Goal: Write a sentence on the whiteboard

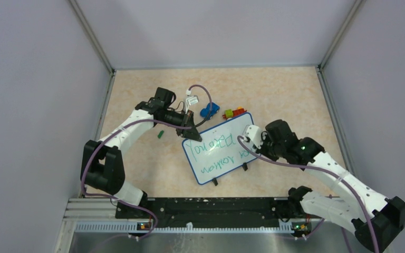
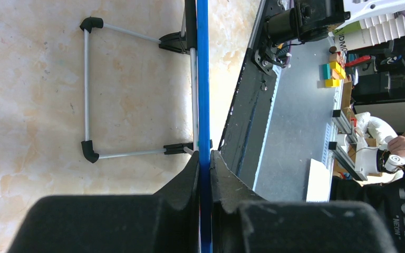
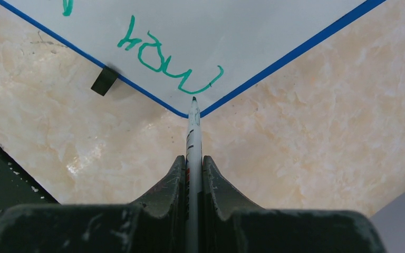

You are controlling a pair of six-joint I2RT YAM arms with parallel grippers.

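The whiteboard [image 1: 219, 150] with a blue rim lies tilted on the table, bearing two lines of green script, the sentence [image 1: 213, 150]. My left gripper [image 1: 192, 130] is shut on the board's far-left rim; in the left wrist view the blue rim [image 2: 202, 79] runs edge-on between the jaws [image 2: 204, 163], with the wire stand [image 2: 87, 89] beside it. My right gripper [image 1: 253, 138] is shut on a white marker [image 3: 193, 132]; its green tip hovers at the board's corner, just below the last green word [image 3: 163, 58]. A black foot [image 3: 104, 80] sits on the rim.
A blue toy [image 1: 209, 110], a green-yellow block [image 1: 228, 113] and a red block [image 1: 239, 111] lie just beyond the board. A small green piece [image 1: 160, 134] lies left of it. Grey walls close in the table on three sides.
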